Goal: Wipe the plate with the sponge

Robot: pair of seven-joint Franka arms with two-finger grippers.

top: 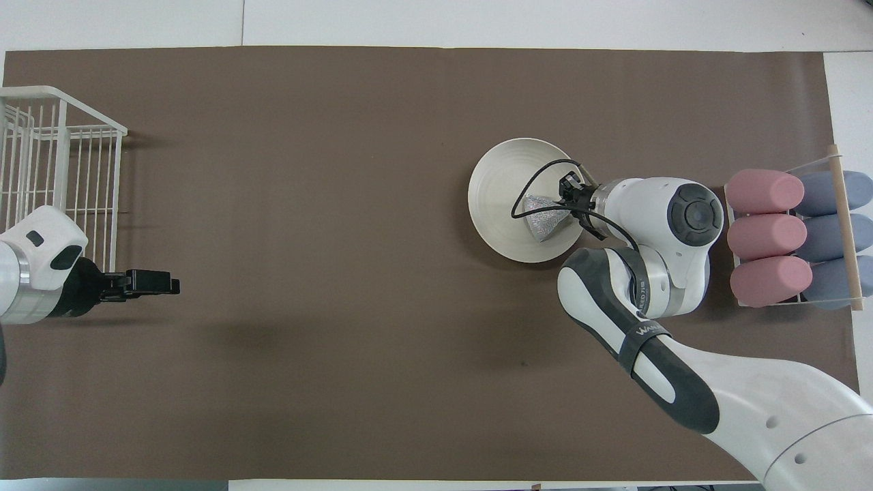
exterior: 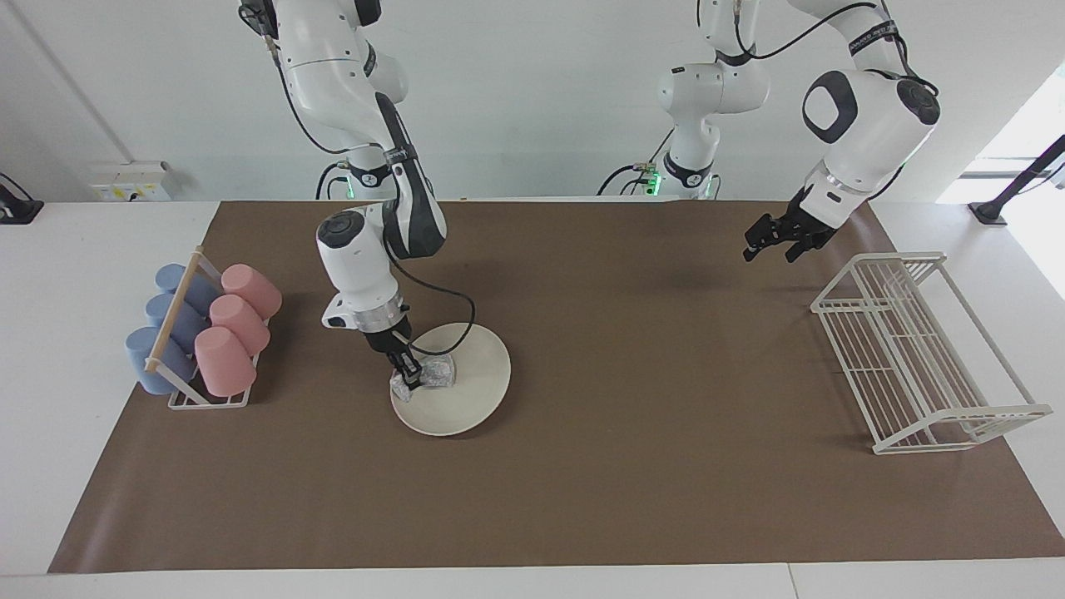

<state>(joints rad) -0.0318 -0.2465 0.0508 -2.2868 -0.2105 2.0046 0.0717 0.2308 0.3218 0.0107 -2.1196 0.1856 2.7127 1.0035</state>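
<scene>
1. Plate [exterior: 466,391] first: you have the cream-white dish lying flat on the brown mat [exterior: 582,466] that covers the worktop [exterior: 75,333], toward the right arm's end, beside the cup rack [exterior: 208,398].
2. You can see the sponge [exterior: 434,372], a silvery, crinkled pad, resting on the plate's inner surface, on the part of the dish nearest the cup rack's end; from overhead it looks roughly triangular.
3. Your right gripper [exterior: 406,366] is down on the plate, its dark fingers closed on the sponge's edge and pressing it against the dish. The right arm reaches in from its base and bends steeply down over the plate's rim, with a black cable looping across the dish.
4. Your left gripper [exterior: 775,241] hangs in the air over the mat beside the wire rack [exterior: 915,358], well apart from the plate. Its fingers are spread and hold nothing. That arm waits.
5. Toward the right arm's end, you have three pink cups [exterior: 235,329] and three blue cups [exterior: 166,320] lying on their sides in the cup rack, the pink row closer to the plate.
6. At the left arm's end of the worktop, you have the white wire rack standing on the edge of the mat.
</scene>
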